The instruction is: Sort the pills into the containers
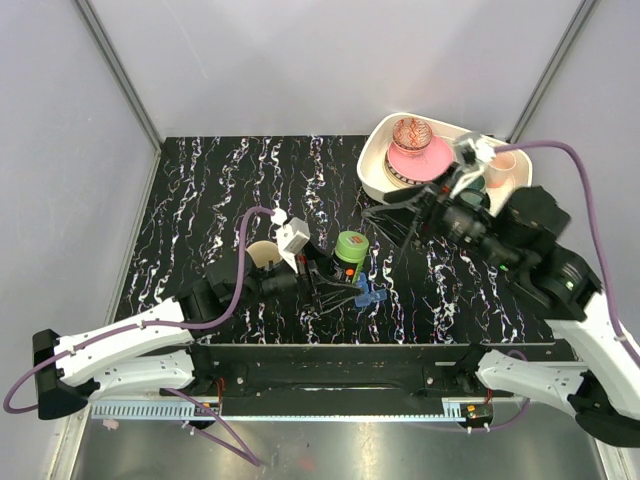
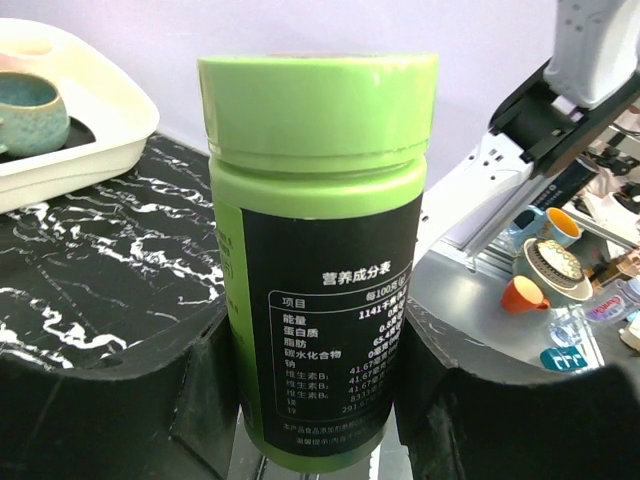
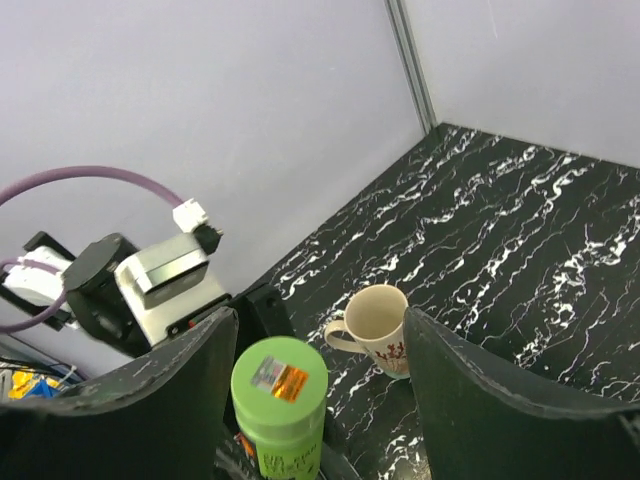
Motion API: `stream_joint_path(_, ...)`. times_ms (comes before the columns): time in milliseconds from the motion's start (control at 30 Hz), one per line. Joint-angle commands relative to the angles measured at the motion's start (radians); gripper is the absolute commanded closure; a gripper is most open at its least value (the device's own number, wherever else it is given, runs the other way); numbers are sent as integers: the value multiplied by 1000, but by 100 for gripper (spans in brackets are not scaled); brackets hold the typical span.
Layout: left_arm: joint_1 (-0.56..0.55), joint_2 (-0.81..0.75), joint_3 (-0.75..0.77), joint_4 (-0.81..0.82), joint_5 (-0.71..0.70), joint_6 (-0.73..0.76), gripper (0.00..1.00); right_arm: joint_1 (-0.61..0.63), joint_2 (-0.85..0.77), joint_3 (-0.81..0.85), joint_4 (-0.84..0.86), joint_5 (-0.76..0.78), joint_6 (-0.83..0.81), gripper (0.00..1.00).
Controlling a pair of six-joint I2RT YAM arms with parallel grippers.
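Pill box (image 1: 370, 296) low and centre on the black marbled table (image 1: 200, 200) in the top view: small, blue and see-through, its long axis running roughly left to right, though it is too small here to make out lids or compartments. Just behind it, but held well above the table, the green bottle (image 1: 351, 246) stands upright, lid up, pinched in the left gripper (image 1: 345, 275). A beige mug (image 1: 264, 254) is beside that arm, and the right gripper (image 1: 385, 230) hangs near the white tray (image 1: 375, 170) of crockery at the far right. Over to the left wrist: the fingers press on both sides of the bottle's lower body. Lime-green cap and shoulder, black label in Chinese, headed 营养成分表, with rows 能量 1141千焦, 蛋白质, 脂肪, 碳水化合物, 钠; the lines below are too blurred to read. Right wrist now: fingers spread wide with nothing between them, and below them the bottle's lid with an orange sticker, and the mug, red-patterned, its mouth open upward.
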Motion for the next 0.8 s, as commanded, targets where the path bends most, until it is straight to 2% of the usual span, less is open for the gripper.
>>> stream_joint_path(0,-3,-21,38,11,-94,18,100,3,110,47,-8,1,49,27)
stream_joint_path(433,-3,5,44,-19,-203,26,100,2,117,-22,-5,-71,121,27)
stream_joint_path(767,-3,28,67,-32,-220,24,100,3,113,-62,-4,-125,154,27)
